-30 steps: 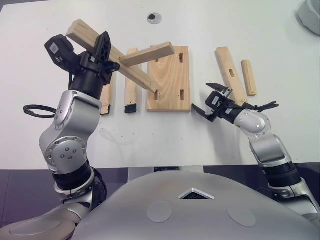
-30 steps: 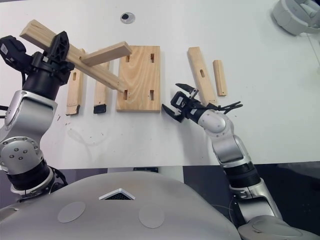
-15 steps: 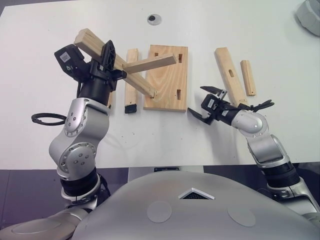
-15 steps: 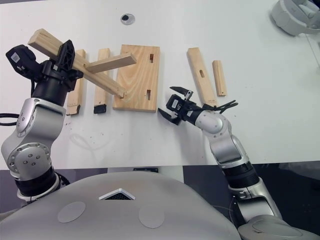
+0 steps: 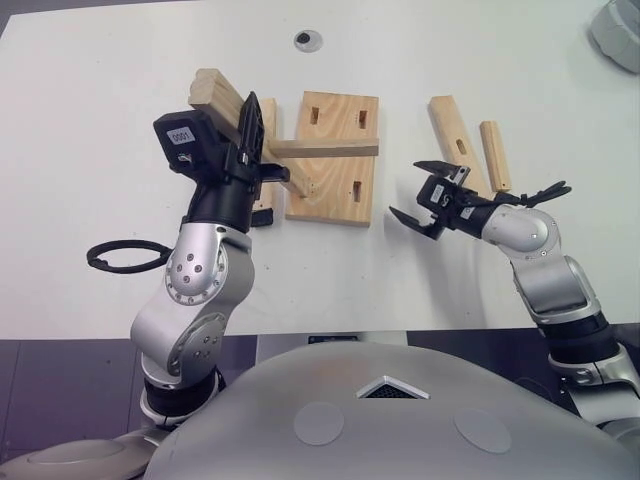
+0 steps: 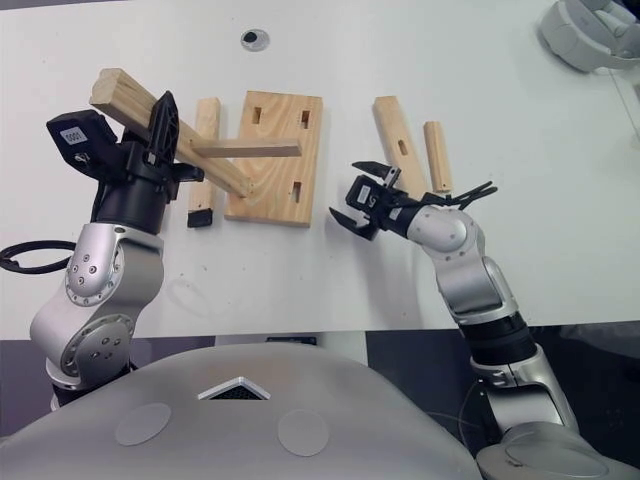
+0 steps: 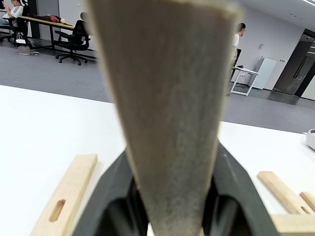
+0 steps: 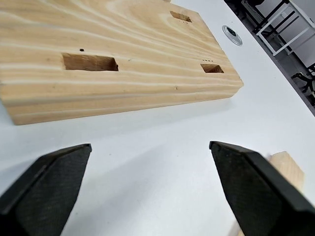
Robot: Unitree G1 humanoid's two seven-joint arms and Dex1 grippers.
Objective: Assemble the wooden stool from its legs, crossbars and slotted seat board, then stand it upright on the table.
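Pale wood made up every stool part on the white table (image 5: 80,120). The slotted seat board (image 5: 340,190) lay flat near the middle of the table, with four rectangular slots cut through it.

The left gripper (image 5: 247,128) was raised above the table, its black fingers (image 6: 165,122) clamped on a leg (image 5: 218,92). This leg was tilted. Its upper end pointed toward the far left corner, and its lower end sat at the board's left edge beside the near left slot. Whether it touched the board could not be determined. A crossbar (image 5: 335,150) was joined to the held leg and projected sideways over the board, toward the table's right edge.

The right gripper (image 5: 408,190) was positioned just off the board's near right corner, low over the table. Its fingers (image 8: 47,184) were spread wide apart and held nothing.

A loose slotted leg (image 5: 456,138) and a short crossbar (image 5: 494,155) lay side by side, right of the board. Another leg (image 6: 205,150) with a dark end cap lay left of the board, partly behind the left arm.

A black cable loop (image 5: 125,255) hung from the left arm. A round grommet (image 5: 308,39) sat at the far edge.
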